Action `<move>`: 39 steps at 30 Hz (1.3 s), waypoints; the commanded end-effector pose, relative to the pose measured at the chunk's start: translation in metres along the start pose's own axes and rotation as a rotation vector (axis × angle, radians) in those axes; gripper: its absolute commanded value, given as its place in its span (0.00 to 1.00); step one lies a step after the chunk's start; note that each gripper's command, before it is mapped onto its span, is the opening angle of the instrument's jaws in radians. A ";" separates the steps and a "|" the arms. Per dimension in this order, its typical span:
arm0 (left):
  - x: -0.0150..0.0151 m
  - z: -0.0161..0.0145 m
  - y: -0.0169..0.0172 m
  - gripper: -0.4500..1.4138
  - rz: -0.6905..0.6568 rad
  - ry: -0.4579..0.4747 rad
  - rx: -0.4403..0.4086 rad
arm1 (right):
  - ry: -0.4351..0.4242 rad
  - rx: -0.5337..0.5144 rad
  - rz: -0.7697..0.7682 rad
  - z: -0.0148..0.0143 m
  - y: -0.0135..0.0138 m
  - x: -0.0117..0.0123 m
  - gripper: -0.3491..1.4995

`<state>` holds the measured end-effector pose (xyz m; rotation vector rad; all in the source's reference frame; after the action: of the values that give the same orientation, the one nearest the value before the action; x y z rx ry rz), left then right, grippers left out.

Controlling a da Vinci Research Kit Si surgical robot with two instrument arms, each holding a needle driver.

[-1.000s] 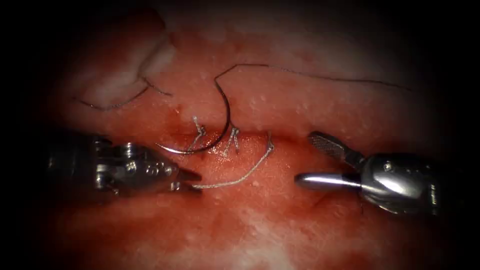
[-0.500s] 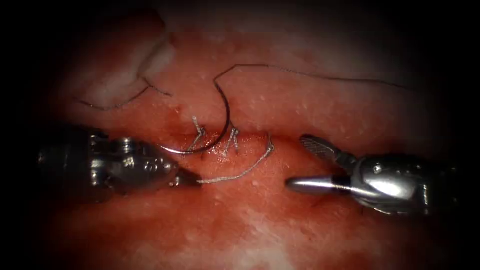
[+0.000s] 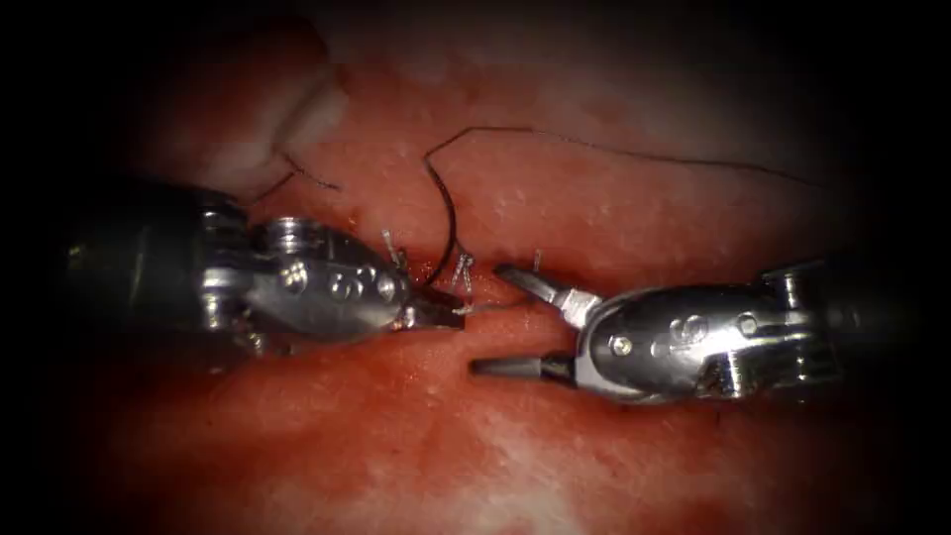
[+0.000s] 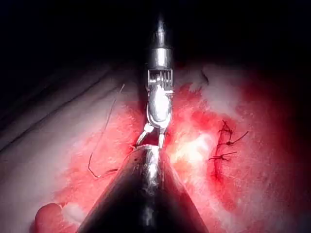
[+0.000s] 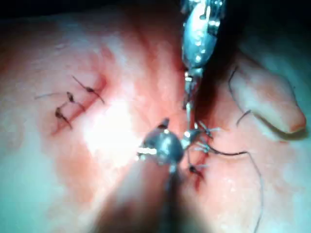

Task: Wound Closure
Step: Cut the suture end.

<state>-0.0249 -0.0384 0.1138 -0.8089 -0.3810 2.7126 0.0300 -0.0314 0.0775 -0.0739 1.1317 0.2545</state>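
My left tool point(image 3: 446, 315) comes in from the left along the cut, its jaws shut on the end of a pale thread point(image 3: 495, 305) that runs right to the newest stitch point(image 3: 536, 262). The right tool point(image 3: 487, 319) stands open, one jaw above and one below that thread strand. Neither tool holds the curved needle point(image 3: 451, 223), which lies on the tissue point(image 3: 594, 213) above the cut with its lower end hidden behind the left tool. Its dark thread point(image 3: 634, 151) trails off to the right. The right wrist view shows the left tool point(image 5: 189, 99) meeting my right tool point(image 5: 163, 145) at the stitches point(image 5: 200, 133).
Two earlier knots with short cut ends point(image 3: 464, 269) sit on the cut between the tools. Red fluid point(image 3: 416, 416) wets the tissue below. A fold of tissue point(image 3: 297, 119) rises at the upper left. A separate stitched cut point(image 4: 223, 145) lies nearby in the left wrist view.
The left tool has moved up and right with the thread end, so the strand is now short. The right tool has moved left, bringing its open jaws around that strand.
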 end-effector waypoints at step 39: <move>0.0008 0.0007 0.0009 0.00 0.005 0.004 -0.015 | -0.031 -0.130 -0.156 0.0046 0.0003 -0.0039 0.85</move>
<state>-0.0256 -0.0390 0.1131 -0.8198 -0.4018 2.7142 0.0317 -0.0306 0.0827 -0.2730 1.0704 0.1898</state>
